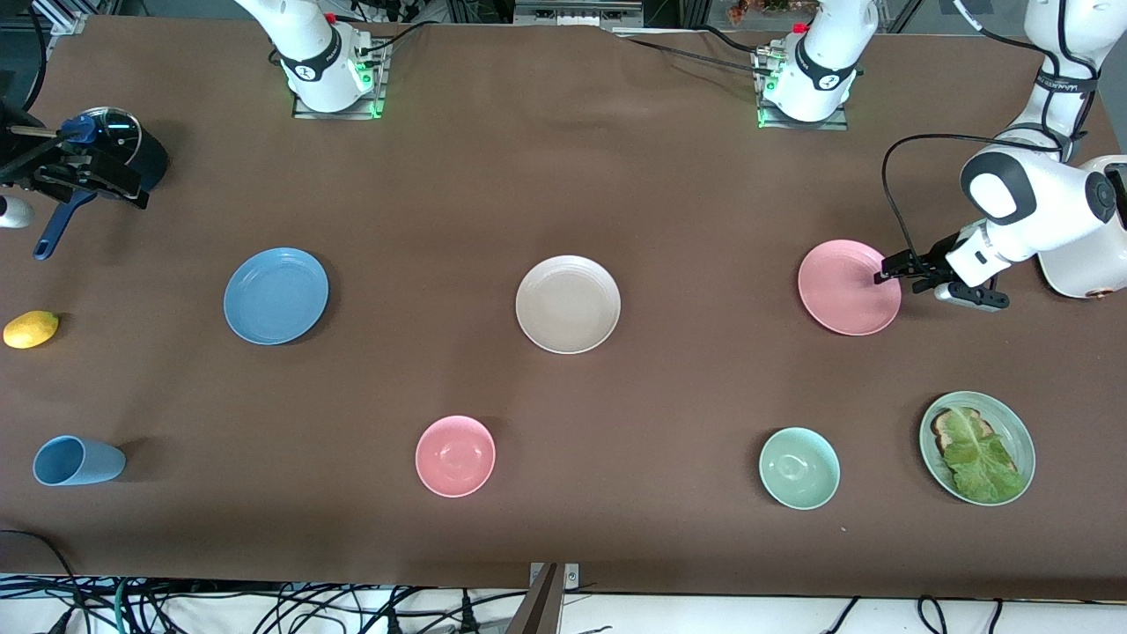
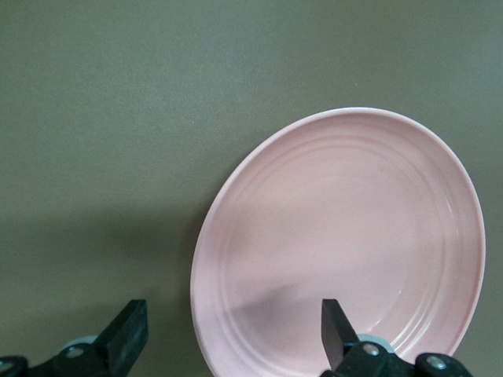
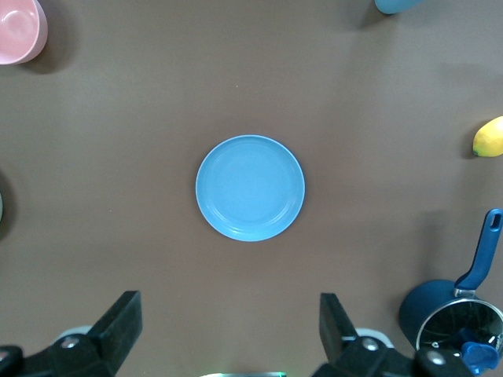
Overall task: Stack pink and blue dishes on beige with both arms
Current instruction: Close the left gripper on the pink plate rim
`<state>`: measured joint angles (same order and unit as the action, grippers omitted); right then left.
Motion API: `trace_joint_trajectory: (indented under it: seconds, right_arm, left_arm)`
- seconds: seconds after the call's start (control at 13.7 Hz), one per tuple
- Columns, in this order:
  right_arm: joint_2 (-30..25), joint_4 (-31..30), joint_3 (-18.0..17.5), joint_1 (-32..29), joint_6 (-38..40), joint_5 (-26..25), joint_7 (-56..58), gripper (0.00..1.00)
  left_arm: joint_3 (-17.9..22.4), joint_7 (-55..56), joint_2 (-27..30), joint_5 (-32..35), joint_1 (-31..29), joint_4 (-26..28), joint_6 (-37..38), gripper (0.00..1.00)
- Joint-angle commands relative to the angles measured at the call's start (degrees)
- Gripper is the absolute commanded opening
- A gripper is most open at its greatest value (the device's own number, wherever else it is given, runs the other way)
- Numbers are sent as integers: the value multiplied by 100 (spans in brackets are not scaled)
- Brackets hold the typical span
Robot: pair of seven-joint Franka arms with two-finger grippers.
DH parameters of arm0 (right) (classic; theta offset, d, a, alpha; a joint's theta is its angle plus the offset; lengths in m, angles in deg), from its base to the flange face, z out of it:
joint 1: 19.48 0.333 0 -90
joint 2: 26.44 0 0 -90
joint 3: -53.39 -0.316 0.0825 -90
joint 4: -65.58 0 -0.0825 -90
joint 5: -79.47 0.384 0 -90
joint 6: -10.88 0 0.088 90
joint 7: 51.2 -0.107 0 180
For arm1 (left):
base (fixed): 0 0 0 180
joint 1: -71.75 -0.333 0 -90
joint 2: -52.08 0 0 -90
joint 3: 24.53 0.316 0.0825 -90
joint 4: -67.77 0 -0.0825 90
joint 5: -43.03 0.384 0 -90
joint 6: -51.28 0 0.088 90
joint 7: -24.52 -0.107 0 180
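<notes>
The pink plate [image 1: 845, 291] lies flat toward the left arm's end of the table. My left gripper [image 1: 883, 277] is low at that plate's edge, open. One finger is over the pink plate [image 2: 338, 243] and the other over bare table, so the left gripper [image 2: 233, 334] straddles the rim. The beige plate [image 1: 568, 304] lies bare in the middle of the table. Toward the right arm's end lies the blue plate [image 1: 276, 295]. My right gripper [image 1: 136, 189] hangs high near the dark pot, open and holding nothing. In the right wrist view, the blue plate [image 3: 250, 188] is far below the right gripper [image 3: 229, 330].
Nearer the front camera stand a blue cup [image 1: 77, 460], a pink bowl [image 1: 455, 455], a pale green bowl [image 1: 799, 468] and a green plate [image 1: 1021, 440] with toast and lettuce. A lemon [image 1: 31, 328] and a dark blue pot [image 1: 145, 154] sit at the right arm's end.
</notes>
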<state>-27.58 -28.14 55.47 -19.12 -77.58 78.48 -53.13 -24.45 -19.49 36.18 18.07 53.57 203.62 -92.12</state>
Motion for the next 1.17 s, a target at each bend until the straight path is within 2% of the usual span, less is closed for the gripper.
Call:
trace_joint_trajectory:
  seconds: [0.0,0.58,0.66,0.73,0.95,1.09]
  right_arm:
    - [-35,11,47,43,48,-15,69,100]
    - [-35,11,47,43,48,-15,69,100]
    - [-35,11,47,43,48,-15,69,100]
    - [-35,11,47,43,48,-15,69,100]
    - [-35,11,47,43,48,-15,69,100]
    - [-35,11,47,43,75,-15,69,100]
  left_arm:
    - [-25,-222,78,-202,-36,73,-92,80]
    - [-43,-213,-274,-351,-28,12,-452,82]
    - [-43,-213,-265,-351,-28,12,-452,74]
    - [-52,-213,-265,-351,-28,12,-452,60]
    - [-52,-178,-213,-351,-28,12,-418,31]
    - [-52,-169,-204,-351,-36,12,-417,17]
